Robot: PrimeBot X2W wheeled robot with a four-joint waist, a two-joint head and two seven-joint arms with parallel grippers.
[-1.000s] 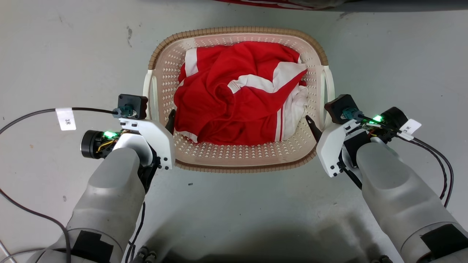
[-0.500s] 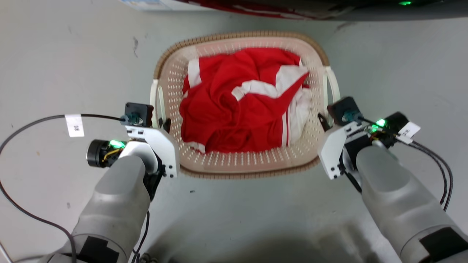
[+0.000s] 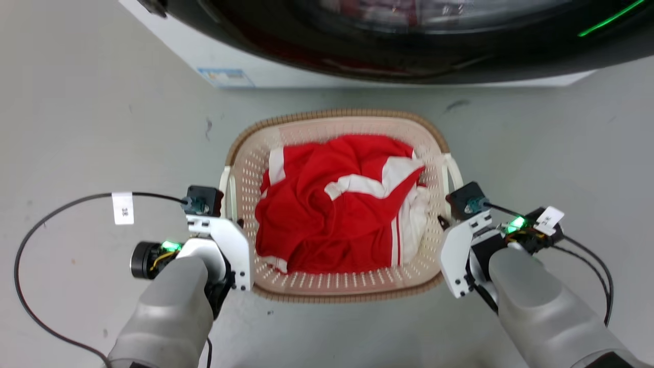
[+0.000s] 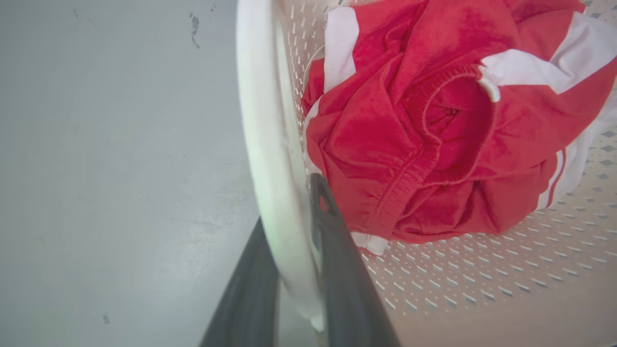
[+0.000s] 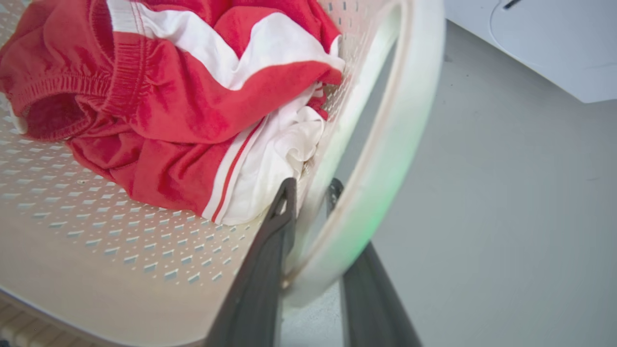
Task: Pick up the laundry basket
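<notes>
The laundry basket [image 3: 337,113] is cream perforated plastic with a brown woven-look rim, and it holds red and white clothes [image 3: 337,204]. It sits between my two arms on the grey floor side of the washing machine. My left gripper [image 3: 237,224] is shut on the basket's white left handle [image 4: 260,120], one finger inside the wall and one outside [image 4: 289,202]. My right gripper [image 3: 442,222] is shut on the white right handle [image 5: 400,120] in the same way [image 5: 312,185]. I cannot tell whether the basket is touching the floor.
A washing machine with a dark round door [image 3: 388,36] and white body [image 3: 225,66] stands just beyond the basket. Black cables loop over the grey floor at the left [image 3: 30,240] and at the right [image 3: 603,276].
The camera has moved: the washing machine has come into view at the top, and the basket and arms look smaller and lower. Both grippers stay at the handles.
</notes>
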